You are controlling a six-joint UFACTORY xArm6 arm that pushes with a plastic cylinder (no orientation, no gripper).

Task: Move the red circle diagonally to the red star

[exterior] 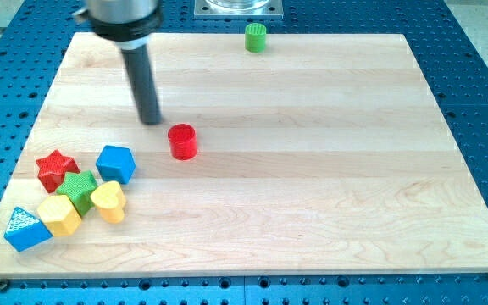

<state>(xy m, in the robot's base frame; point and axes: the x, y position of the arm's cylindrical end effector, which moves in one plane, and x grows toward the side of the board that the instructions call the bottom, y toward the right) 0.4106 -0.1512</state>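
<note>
The red circle [182,141] stands on the wooden board left of the middle. The red star [56,169] lies at the view's lower left, at the upper left of a cluster of blocks. My tip [152,120] rests on the board just up and to the left of the red circle, a small gap apart from it. The rod rises from the tip toward the view's top left.
Beside the red star lie a blue block [115,163], a green star [80,189], a yellow heart [108,202], a yellow block [59,214] and a blue triangle [25,228]. A green cylinder [256,37] stands at the board's [312,203] top edge.
</note>
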